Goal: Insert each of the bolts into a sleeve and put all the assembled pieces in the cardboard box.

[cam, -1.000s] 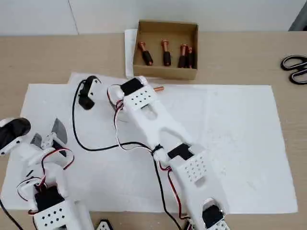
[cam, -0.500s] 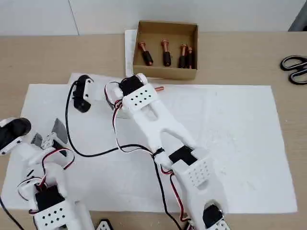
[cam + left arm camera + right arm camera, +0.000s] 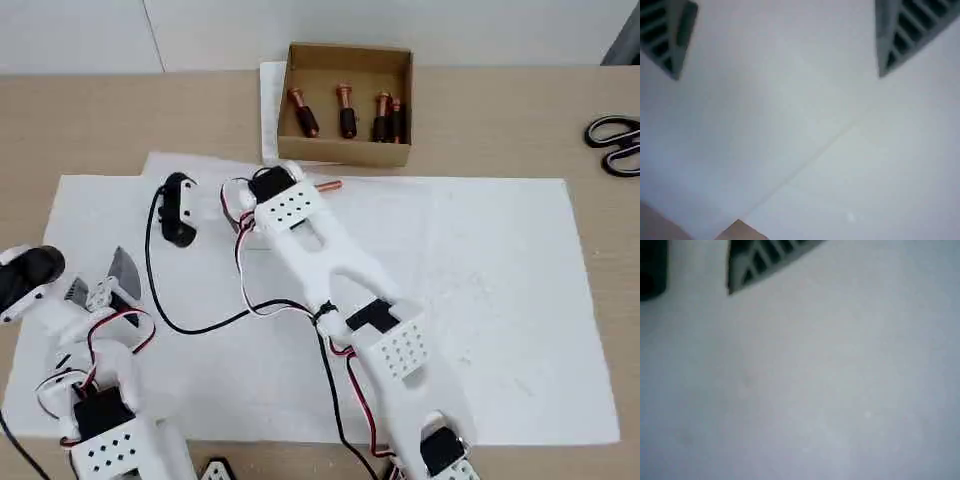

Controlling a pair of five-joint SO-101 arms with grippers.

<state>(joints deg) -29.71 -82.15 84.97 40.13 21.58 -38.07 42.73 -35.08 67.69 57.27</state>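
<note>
The cardboard box [image 3: 349, 152] stands at the back of the table and holds several copper bolts in black sleeves [image 3: 347, 112]. One copper bolt [image 3: 330, 185] pokes out beside my right arm's wrist [image 3: 280, 200], just in front of the box; its other end is hidden under the arm. My right gripper [image 3: 695, 275] hangs close over the white paper, with a dark object [image 3: 650, 270] at the view's edge that I cannot identify. At the front left, my left gripper [image 3: 98, 283] [image 3: 780, 45] is open above bare paper with nothing between its fingers.
A large white paper sheet [image 3: 480, 300] covers the middle of the table. Scissors [image 3: 615, 143] lie at the far right edge. A black cable [image 3: 200, 315] loops across the paper between the two arms.
My right arm's wrist shifted slightly, and its black camera swung left, then back right and a little toward me. The bolt beside it stayed in place. The left arm has not moved.
</note>
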